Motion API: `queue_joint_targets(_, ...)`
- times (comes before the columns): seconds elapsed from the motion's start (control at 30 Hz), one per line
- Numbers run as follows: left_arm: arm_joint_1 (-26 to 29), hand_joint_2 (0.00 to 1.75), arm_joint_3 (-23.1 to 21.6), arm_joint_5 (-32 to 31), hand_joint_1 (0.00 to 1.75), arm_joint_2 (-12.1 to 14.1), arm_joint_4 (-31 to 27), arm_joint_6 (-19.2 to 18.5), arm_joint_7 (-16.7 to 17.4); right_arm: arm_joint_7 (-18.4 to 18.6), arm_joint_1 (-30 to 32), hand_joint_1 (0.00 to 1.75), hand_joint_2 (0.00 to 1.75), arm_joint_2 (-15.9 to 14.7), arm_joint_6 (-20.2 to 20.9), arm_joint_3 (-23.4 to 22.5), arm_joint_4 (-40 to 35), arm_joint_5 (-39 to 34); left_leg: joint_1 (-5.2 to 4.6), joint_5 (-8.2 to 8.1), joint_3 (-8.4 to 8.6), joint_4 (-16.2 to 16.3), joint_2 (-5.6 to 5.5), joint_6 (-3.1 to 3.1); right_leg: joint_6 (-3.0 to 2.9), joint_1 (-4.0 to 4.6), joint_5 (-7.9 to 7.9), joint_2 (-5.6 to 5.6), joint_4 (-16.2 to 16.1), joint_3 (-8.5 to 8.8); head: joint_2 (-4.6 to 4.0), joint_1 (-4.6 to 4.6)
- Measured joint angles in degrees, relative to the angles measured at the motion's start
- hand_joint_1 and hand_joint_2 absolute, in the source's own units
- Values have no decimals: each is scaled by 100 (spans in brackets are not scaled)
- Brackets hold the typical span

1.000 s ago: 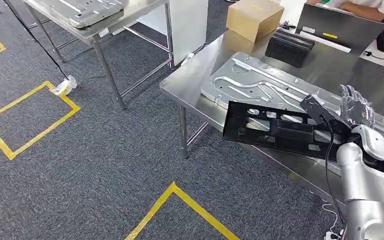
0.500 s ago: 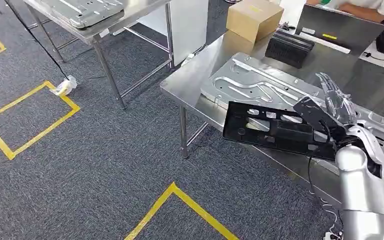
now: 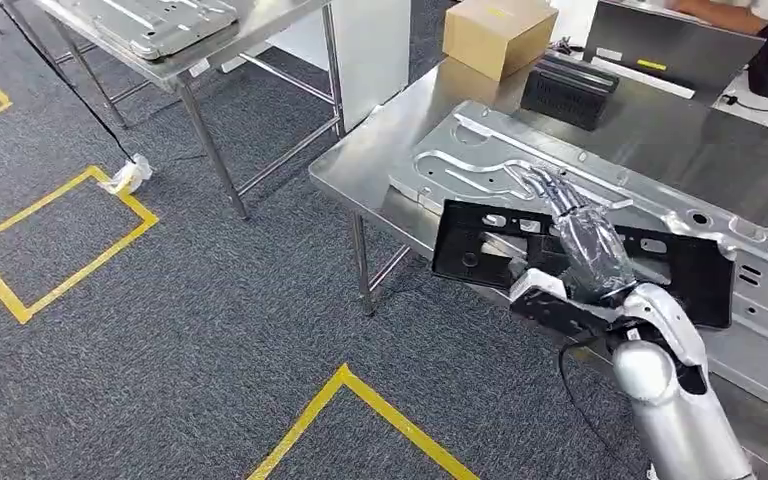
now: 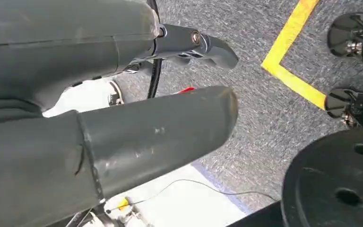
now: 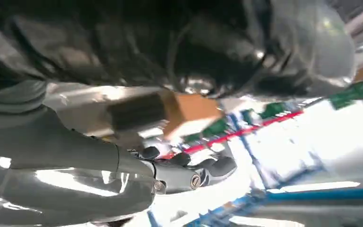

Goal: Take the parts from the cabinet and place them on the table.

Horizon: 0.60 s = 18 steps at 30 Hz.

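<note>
Now the black plastic part (image 3: 680,270) lies flat on the stamped metal panel (image 3: 480,160) at the steel table (image 3: 360,170) edge, so the right hand (image 3: 585,240), fingers spread above it and grasping nothing, should lift straight clear without nudging the overhanging corner.

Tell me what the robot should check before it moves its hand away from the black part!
1. Black part on the table: ok, it lies flat on the silver metal sheet on the steel table.
2. Part fully supported: not ok, its near corner sticks out past the table edge.
3. Right hand let go: ok, the fingers lie stretched over the part, grasping nothing.
4. Left hand free: ok, it holds nothing and hangs over the carpet.
5. Cardboard box out of the way: ok, it sits at the far end of the table.
</note>
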Motion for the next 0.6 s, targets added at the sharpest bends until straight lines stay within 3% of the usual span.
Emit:
queue_joint_targets(0.07, 16, 0, 37, -37, 0, 0, 0, -2, -7, -33, 89, 0, 0, -63, -118, 311, -372, 107, 36, 89, 97, -189, -7, -13, 64, 42, 23, -7, -70, 45, 0, 2)
queue_joint_targets(0.1, 17, 0, 50, -50, 0, -13, 0, -4, -7, -37, 127, 0, 0, -138, -155, 446, -503, 144, 75, 151, 153, -274, -18, -60, 75, 16, -56, 14, 11, 34, 0, 13)
queue_joint_targets(0.13, 16, 0, 65, -63, 0, -20, 0, -7, -9, -46, 161, 0, 0, -151, -190, 600, -654, 153, 79, 180, 161, -311, -41, -23, 87, 21, -255, 25, 222, -55, 0, 13)
queue_joint_targets(0.17, 14, 0, 76, -81, 0, -24, 0, -7, -15, -57, 210, 0, 0, -198, -214, 751, -799, 159, 77, 186, 143, -311, -61, -21, 99, 21, -522, 43, 639, -230, 0, 13)
queue_joint_targets(0.23, 17, 0, 105, -105, 0, -28, 0, -9, -15, -61, 342, 0, 0, -253, -249, 1019, -1029, 164, 70, 185, 111, -278, -144, -21, 129, 21, -835, 58, 1354, -522, 0, 15)
queue_joint_targets(0.27, 18, 0, 114, -126, 0, -37, 0, -7, -17, -63, 395, 0, 0, -253, -269, 1188, -1157, 160, 70, 184, 88, -252, -191, -23, 138, 20, -812, 58, 1454, -558, 0, 13)
queue_joint_targets(0.3, 19, 0, 116, -160, 0, -44, 0, -7, -17, -70, 431, 0, 0, -253, -277, 1349, -1270, 146, 71, 178, 72, -223, -236, -32, 144, 15, -662, 58, 1287, -462, 0, 13)
queue_joint_targets(0.37, 15, 0, 122, -201, 0, -85, 0, -7, -33, -87, 472, 0, 0, -245, -260, 1684, -1500, 16, 76, 152, 55, -153, -337, -71, 142, -3, -195, 92, 384, 35, 0, 13)
queue_joint_targets(0.4, 8, 0, 127, -219, 0, -94, 0, -7, -37, -90, 477, 0, 0, -225, -231, 1803, -1576, -57, 77, 130, 30, -96, -378, -103, 109, -18, -171, 230, -42, 238, 0, 13)
queue_joint_targets(0.43, -3, 0, 138, -234, 0, -96, 0, -2, -46, -90, 487, 0, 0, -203, -168, 1944, -1630, -151, 43, 117, -5, -55, -413, -144, 80, 50, -199, 289, -33, 244, 0, 15)
queue_joint_targets(0.47, -6, 0, 146, -262, 0, -96, 0, -2, -48, -88, 506, 0, 0, -177, -120, 2075, -1682, -232, 46, 127, -18, -62, -450, -180, 10, 21, -190, 229, -13, 230, 0, 2)
queue_joint_targets(0.53, 7, 0, 151, -278, 0, -125, 0, -7, -50, -94, 549, 0, 0, -155, -28, 2295, -1713, -357, 69, 162, -19, -89, -486, -251, -58, 92, -177, 184, -27, 223, 0, 9)
queue_joint_targets(0.57, 10, 0, 151, -286, 0, -136, 0, -7, -50, -96, 570, 0, 0, -126, 24, 2406, -1713, -433, 65, 164, -32, -85, -512, -281, -120, 35, -137, 157, -83, 233, 0, 9)
queue_joint_targets(0.6, 11, 0, 153, -288, 0, -140, 0, -7, -52, -103, 603, 0, 0, -85, 73, 2507, -1711, -525, 82, 112, -49, -19, -454, -298, -164, 21, -105, 86, -113, 248, 0, 7)
